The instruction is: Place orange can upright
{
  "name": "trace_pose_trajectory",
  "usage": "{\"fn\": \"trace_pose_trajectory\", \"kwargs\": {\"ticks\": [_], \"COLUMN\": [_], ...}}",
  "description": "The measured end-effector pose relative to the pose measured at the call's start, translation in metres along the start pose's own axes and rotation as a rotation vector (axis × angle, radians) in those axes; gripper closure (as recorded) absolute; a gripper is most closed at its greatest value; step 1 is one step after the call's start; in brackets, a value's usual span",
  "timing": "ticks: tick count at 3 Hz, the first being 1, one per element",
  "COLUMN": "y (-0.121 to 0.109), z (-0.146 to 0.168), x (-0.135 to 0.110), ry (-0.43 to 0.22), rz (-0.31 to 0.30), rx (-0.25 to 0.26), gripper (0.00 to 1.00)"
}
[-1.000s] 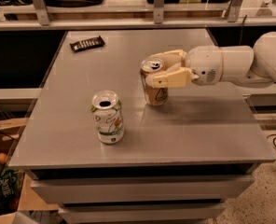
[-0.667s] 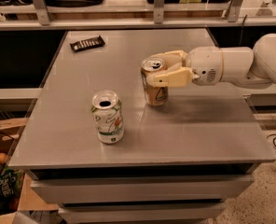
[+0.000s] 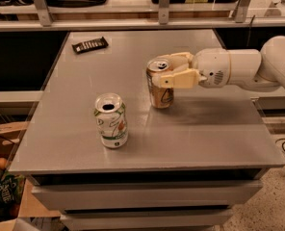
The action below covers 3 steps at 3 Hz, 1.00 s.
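Note:
The orange can [image 3: 161, 96] stands upright on the grey table [image 3: 205, 129], right of centre, its silver top with pull tab facing up. My gripper [image 3: 162, 70] reaches in from the right at the can's upper part. One cream finger [image 3: 175, 79] lies across the front of the can and the other [image 3: 180, 58] sits behind it. The gripper is opening around the can, whose base rests on the table.
A white-and-green can [image 3: 111, 121] stands upright at the front left of the table. A dark flat packet [image 3: 90, 44] lies at the back left. A shelf rail [image 3: 133, 23] runs behind the table. Boxes [image 3: 3, 177] sit on the floor at left.

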<state>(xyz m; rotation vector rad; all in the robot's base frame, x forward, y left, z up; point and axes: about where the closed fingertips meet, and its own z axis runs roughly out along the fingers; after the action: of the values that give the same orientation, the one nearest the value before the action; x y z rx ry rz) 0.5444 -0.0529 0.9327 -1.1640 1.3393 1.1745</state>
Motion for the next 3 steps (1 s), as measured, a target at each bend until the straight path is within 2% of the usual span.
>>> {"fn": "trace_pose_trajectory", "kwargs": {"ticks": [1,2,3], "y": [-0.0007,-0.0005,-0.0004], "z": [-0.0003,0.0,-0.0003], "x": [0.0001,0.0005,0.0004], "ry": [-0.001,-0.002,0.001], "rz": [0.003,0.004,0.003], "rx": [-0.001,-0.003,-0.003], "gripper": [0.15,0.0,0.0]}}
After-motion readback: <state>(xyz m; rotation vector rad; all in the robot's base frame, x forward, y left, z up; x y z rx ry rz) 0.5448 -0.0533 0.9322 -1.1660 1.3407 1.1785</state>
